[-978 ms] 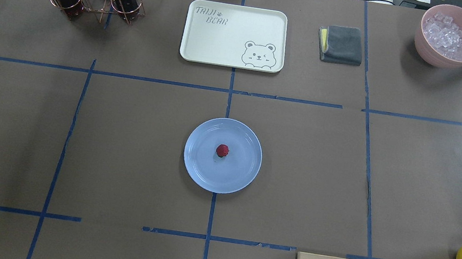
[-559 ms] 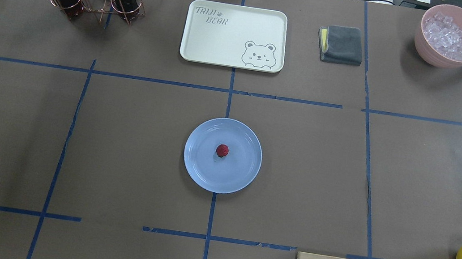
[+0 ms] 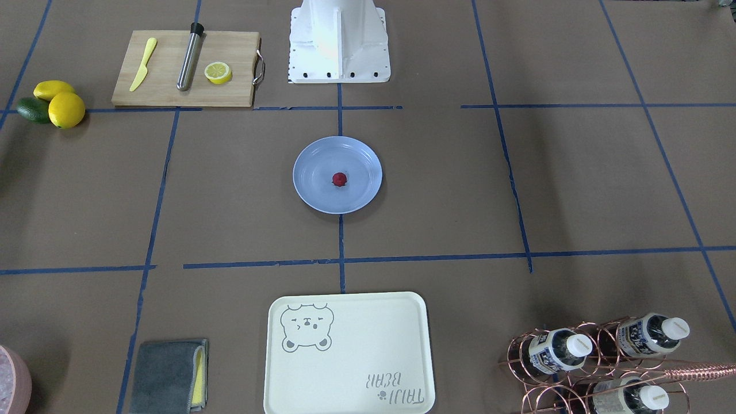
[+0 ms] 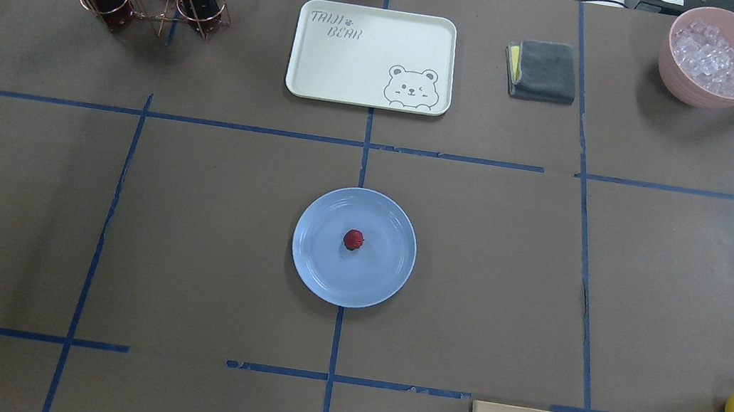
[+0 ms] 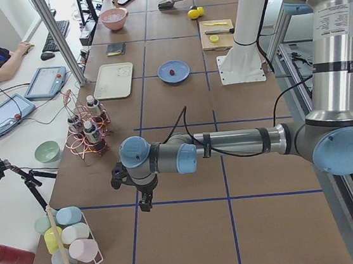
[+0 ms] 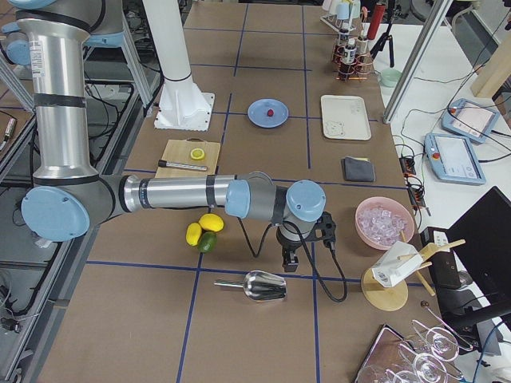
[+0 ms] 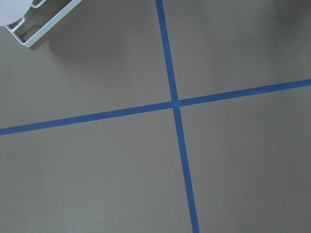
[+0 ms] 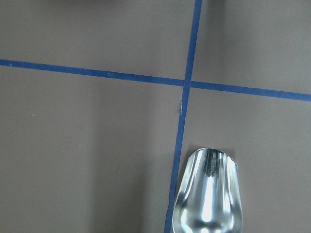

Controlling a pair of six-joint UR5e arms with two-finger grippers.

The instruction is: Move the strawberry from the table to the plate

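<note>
Strawberry (image 4: 354,239) lies on the plate (image 4: 323,264), near its middle, touching the plate's floor. The plate sits on the table (image 4: 194,210) astride the central tape line. Left gripper (image 5: 146,202): seen only in the left side view, pointing down over the table, well apart from the plate and farther from it than the bottle rack (image 5: 90,132). Its fingers are wide apart, and it does not touch the surface. Its wrist camera shows a tape crossing and a corner of the white cup rack. Right gripper (image 6: 289,259): seen only in the right side view, pointing down, well apart from the plate on the opposite side and past the lemons (image 6: 204,227). It is just beside a metal scoop (image 6: 259,285), whose open end fills the lower part of the right wrist view. Its fingers are also wide apart. Against the overhead frames from 1.0 s and 0.6 s ago, the strawberry is at the same spot on the plate and the plate has not shifted.
</note>
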